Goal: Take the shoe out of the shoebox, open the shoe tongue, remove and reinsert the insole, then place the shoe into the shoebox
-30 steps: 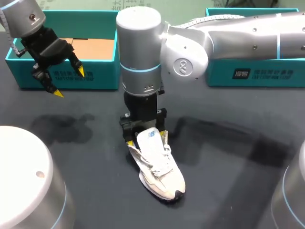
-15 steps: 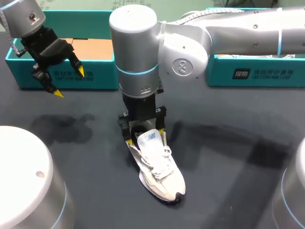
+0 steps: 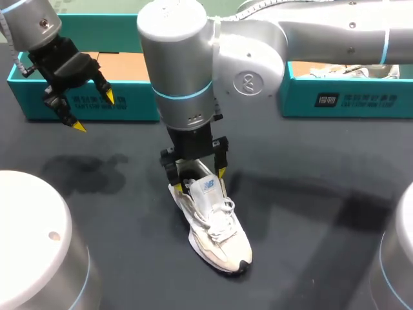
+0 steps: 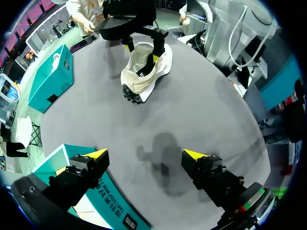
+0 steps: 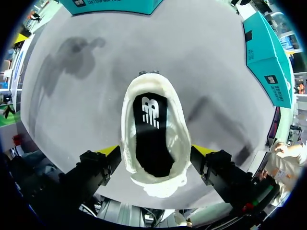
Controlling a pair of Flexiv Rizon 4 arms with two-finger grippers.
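Observation:
A white sneaker [image 3: 218, 229] lies on the dark table, toe toward the front edge. My right gripper [image 3: 199, 179] hangs open over its heel, one yellow tip on each side. In the right wrist view the shoe [image 5: 178, 139] sits between the spread fingers [image 5: 109, 150], and its black insole [image 5: 152, 134] shows flat inside the opening. My left gripper [image 3: 77, 103] is open and holds nothing, in front of the left teal shoebox [image 3: 139, 103]. In the left wrist view that gripper [image 4: 145, 155] hangs over bare table, with the shoe [image 4: 141, 79] far ahead.
A second teal shoebox [image 3: 342, 97] stands at the back right with something white inside. Rounded white arm bases [image 3: 32, 239] fill the front left and front right [image 3: 397, 258] corners. The right arm's big joint [image 3: 181, 58] hangs over the table's middle.
The right arm has shifted slightly left and back, and its gripper has risen a little above the heel. The shoe's collar now stands more upright. The left arm has not moved.

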